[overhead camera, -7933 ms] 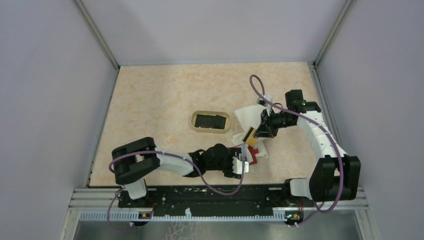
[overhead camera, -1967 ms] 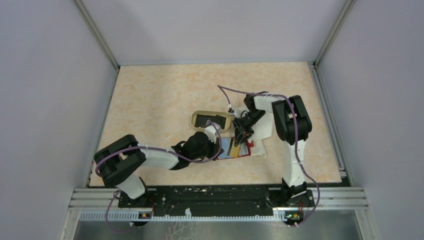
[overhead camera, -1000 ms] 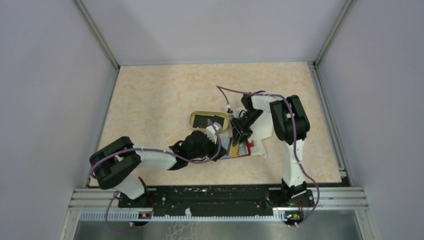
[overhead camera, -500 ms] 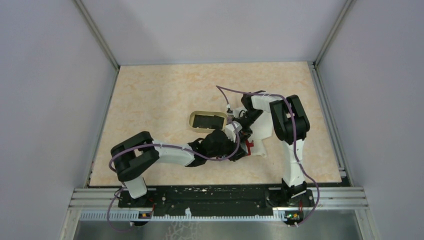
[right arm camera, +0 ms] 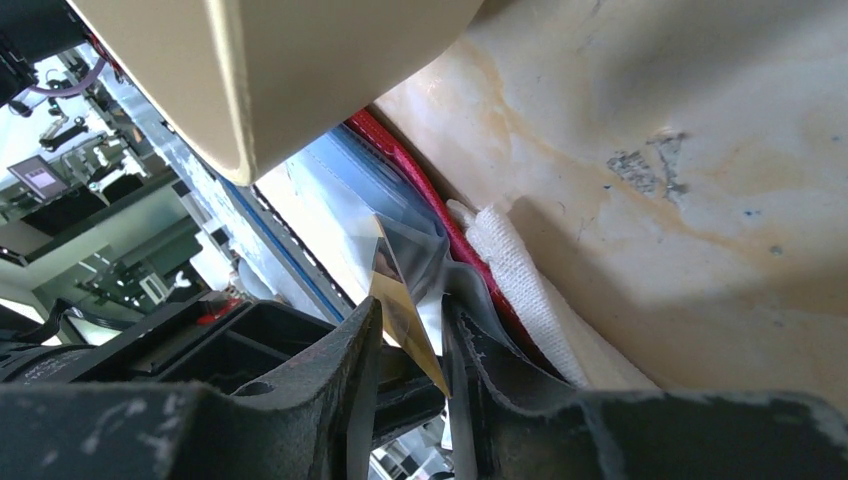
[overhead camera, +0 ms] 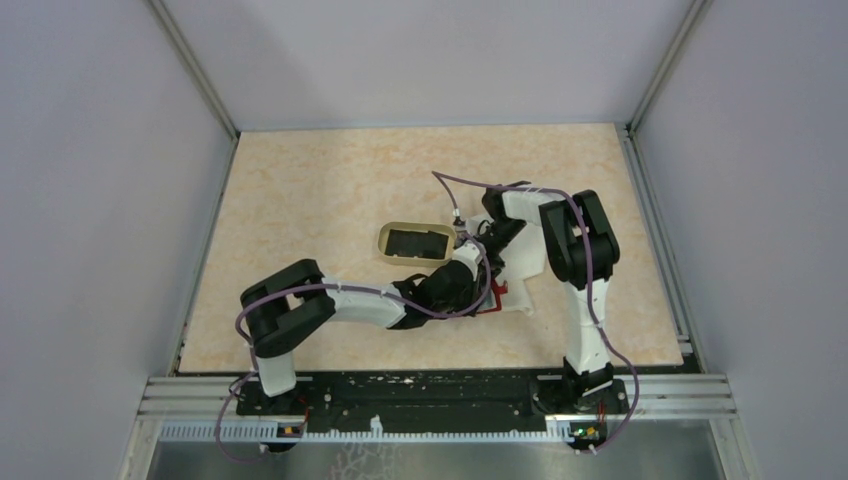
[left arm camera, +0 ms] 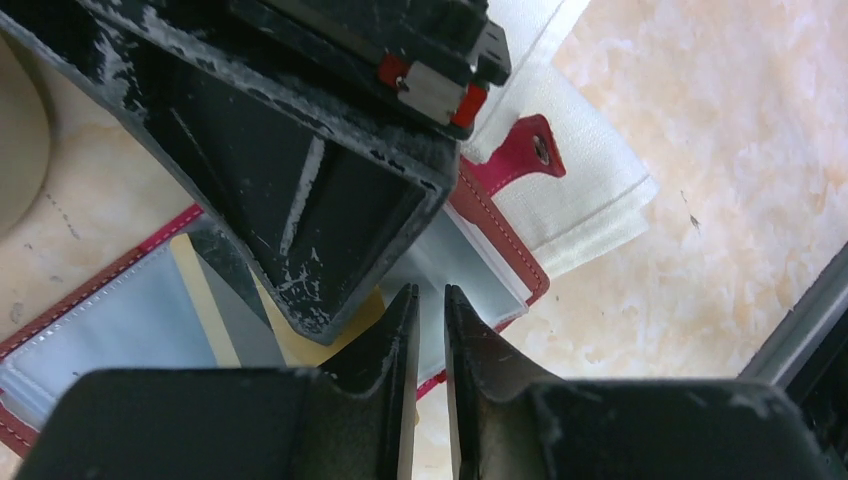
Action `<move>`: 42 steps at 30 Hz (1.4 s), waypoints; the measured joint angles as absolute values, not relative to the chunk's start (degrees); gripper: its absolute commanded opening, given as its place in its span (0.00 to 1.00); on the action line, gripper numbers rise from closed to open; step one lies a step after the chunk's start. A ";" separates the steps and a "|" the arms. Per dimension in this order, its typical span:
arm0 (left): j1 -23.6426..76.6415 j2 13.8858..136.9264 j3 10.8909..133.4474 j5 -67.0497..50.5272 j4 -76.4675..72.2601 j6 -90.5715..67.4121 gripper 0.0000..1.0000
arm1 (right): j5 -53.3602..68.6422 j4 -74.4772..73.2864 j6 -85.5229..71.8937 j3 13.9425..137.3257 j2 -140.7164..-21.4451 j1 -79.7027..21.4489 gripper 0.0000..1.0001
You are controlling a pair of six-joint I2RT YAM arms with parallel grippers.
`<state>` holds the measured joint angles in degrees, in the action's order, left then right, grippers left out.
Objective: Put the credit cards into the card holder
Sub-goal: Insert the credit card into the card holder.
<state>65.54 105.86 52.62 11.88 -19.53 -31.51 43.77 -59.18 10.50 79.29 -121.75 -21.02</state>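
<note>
1. The card holder (left arm camera: 500,235) lies spread open on the surface (left arm camera: 720,120), next to the tan oval tray (right arm camera: 300,60). Its far part rests on a white cloth (left arm camera: 590,190), and its snap tab (left arm camera: 530,150) sticks out over that cloth.
2. The right hand (right arm camera: 410,312) is part open around one end of a yellow credit card (right arm camera: 405,295). The card is tilted, with its free end down at the clear inner sleeves of the holder.
3. The left hand (left arm camera: 424,320) hovers low over the holder's near edge, its fingers almost pressed together with only a slit between them. Nothing shows in that slit, and I cannot tell whether it nips a sleeve edge.
4. More credit cards, black ones (overhead camera: 415,243), lie in the tray.
5. The card is probably light, stiff and slick. A narrow pinch at one end leaves most of its length free to slide in. However, it can swivel between the fingers if its leading corner catches.
6. The holder is likely soft and light. The sleeves look thin and floppy, so a sleeve mouth may close under the card. On the cloth, the whole wallet may skate when pushed.
7. The best place to hold the wallet looks like its stitched red border or its open flap. Pressing or pinching there keeps it steady, rather than pinching the clear plastic, which would shut the pocket.
</note>
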 measured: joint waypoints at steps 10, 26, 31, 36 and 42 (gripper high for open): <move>65.54 106.13 53.56 12.45 -18.98 -31.46 0.22 | 43.64 -58.74 11.49 79.20 -120.68 -21.28 0.37; 64.93 89.06 39.86 8.08 -23.05 -30.41 0.27 | 44.77 -56.31 12.47 79.05 -120.14 -20.71 0.37; 60.29 87.39 34.87 8.69 -21.87 -32.77 0.20 | 45.98 -55.33 13.10 78.04 -119.83 -20.32 0.37; 56.90 88.95 33.69 8.75 -20.36 -34.57 0.16 | 46.52 -54.11 13.98 77.08 -118.91 -20.12 0.37; 56.73 92.01 34.68 8.12 -20.51 -35.66 0.14 | 46.26 -52.75 14.68 76.49 -117.93 -20.08 0.37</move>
